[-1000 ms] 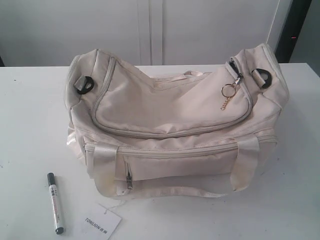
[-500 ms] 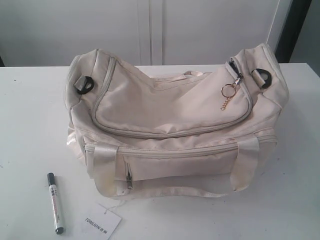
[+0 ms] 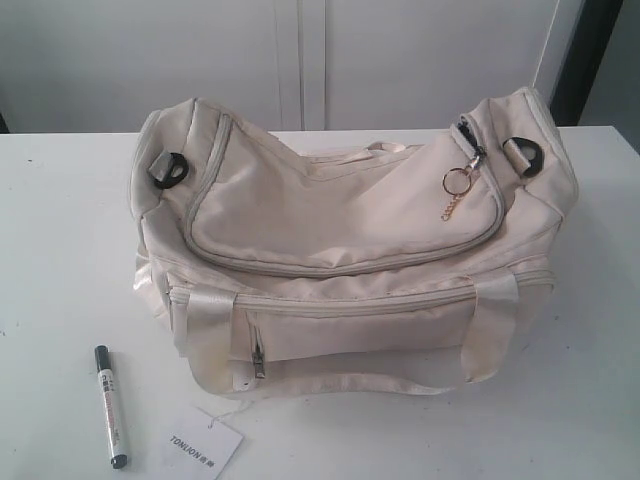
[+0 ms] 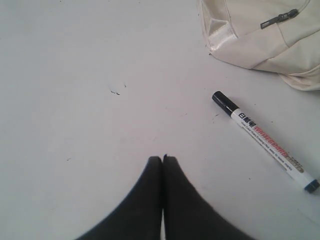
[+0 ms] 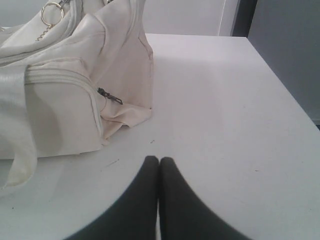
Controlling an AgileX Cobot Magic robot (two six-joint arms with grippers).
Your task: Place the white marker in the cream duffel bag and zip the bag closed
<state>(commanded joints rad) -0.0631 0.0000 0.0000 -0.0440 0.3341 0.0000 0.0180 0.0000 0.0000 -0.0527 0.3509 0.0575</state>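
Note:
The cream duffel bag (image 3: pixel 340 250) lies in the middle of the white table, its curved top zip closed, with the slider and a gold ring (image 3: pixel 457 180) at its right end. The white marker (image 3: pixel 110 405) lies flat on the table in front of the bag's left end. In the left wrist view the marker (image 4: pixel 265 141) lies apart from my left gripper (image 4: pixel 162 158), which is shut and empty over bare table. My right gripper (image 5: pixel 159 159) is shut and empty too, near the bag's right end (image 5: pixel 75 90). Neither gripper shows in the exterior view.
A white paper hang tag (image 3: pixel 203 443) lies by the marker at the table's front edge. The front pocket zip pull (image 3: pixel 259 362) hangs near the left strap. A wall and a dark doorway (image 3: pixel 590 60) stand behind the table (image 3: pixel 60 230).

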